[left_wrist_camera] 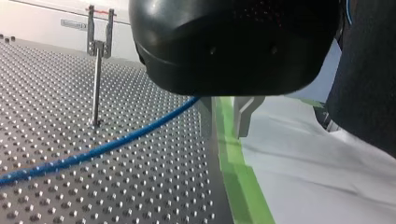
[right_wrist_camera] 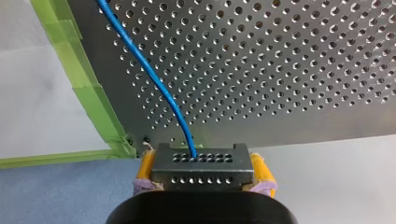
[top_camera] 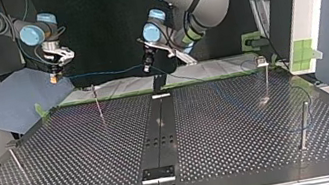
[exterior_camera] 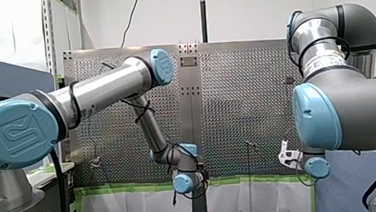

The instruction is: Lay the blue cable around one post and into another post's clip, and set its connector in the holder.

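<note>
Our right gripper point(right_wrist_camera: 204, 173) points down beyond the table point(top_camera: 239, 125) edge, its yellow pads clenched on the one black connector point(right_wrist_camera: 201, 163). The one blue cable point(right_wrist_camera: 154, 79) runs into the connector; our left gripper point(left_wrist_camera: 227, 128) has its fingers apart. Four posts point(top_camera: 97, 101) stand upright.

**Blue on silver, edged in green**

The thin blue round cable point(right_wrist_camera: 154, 79) stands bright against the silver metal table point(right_wrist_camera: 280, 70), which is dotted all over with a regular grid of holes. The black rectangular plastic connector point(right_wrist_camera: 201, 175) carries two rows of small holes. My right gripper point(right_wrist_camera: 203, 163) shows yellow pads point(right_wrist_camera: 262, 170). Bright green tape strip point(right_wrist_camera: 84, 79); flat blue-grey mat point(right_wrist_camera: 56, 196).
</note>
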You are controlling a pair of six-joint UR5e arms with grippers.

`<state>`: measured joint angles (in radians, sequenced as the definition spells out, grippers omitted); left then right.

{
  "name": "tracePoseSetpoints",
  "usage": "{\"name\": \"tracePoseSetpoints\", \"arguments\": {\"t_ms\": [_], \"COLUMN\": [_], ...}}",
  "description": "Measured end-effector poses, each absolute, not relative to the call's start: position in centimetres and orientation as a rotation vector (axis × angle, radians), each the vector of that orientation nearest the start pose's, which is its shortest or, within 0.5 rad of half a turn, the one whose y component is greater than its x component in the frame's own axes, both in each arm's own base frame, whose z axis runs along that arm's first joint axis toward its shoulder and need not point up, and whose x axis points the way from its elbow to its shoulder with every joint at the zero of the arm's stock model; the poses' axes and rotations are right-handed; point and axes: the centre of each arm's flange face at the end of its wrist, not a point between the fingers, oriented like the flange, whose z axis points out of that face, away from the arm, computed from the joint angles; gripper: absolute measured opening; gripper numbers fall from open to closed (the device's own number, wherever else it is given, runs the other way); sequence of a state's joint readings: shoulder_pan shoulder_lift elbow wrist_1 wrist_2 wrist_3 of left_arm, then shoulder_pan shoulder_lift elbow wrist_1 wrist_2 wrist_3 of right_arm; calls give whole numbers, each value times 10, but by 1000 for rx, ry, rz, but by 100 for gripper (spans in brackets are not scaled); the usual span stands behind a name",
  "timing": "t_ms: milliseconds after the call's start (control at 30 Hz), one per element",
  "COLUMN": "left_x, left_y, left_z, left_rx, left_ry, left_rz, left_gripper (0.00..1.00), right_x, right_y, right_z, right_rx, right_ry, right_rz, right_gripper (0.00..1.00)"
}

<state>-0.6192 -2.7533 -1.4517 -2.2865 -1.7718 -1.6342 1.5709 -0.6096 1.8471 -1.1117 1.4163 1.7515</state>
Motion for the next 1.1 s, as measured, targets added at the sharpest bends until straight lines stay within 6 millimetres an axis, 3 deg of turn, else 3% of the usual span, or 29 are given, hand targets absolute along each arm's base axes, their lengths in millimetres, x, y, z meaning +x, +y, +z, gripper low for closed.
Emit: {"name": "tracePoseSetpoints", "arguments": {"t_ms": [67, 267, 633, 800, 867, 1100], "left_x": [464, 445, 444, 447, 447, 445], "left_y": [-482, -500, -500, -497, -497, -497], "left_z": [-137, -134, -132, -131, -131, -131], "left_rx": [343, 323, 252, 217, 211, 210], "left_ry": [1750, 1740, 1731, 1729, 1729, 1731], "left_rz": [-318, -326, -262, -230, -224, -219], "left_gripper": [43, 54, 54, 41, 29, 29], "right_x": [148, 148, 150, 151, 151, 149], "right_y": [-564, -566, -565, -565, -565, -565], "right_z": [-76, -75, -76, -77, -77, -78], "right_rx": [1326, 1328, 1339, 1340, 1341, 1336], "right_ry": [-1386, -1385, -1376, -1377, -1377, -1379], "right_rz": [1386, 1381, 1376, 1376, 1375, 1372], "right_gripper": [0, 0, 0, 0, 0, 0]}}
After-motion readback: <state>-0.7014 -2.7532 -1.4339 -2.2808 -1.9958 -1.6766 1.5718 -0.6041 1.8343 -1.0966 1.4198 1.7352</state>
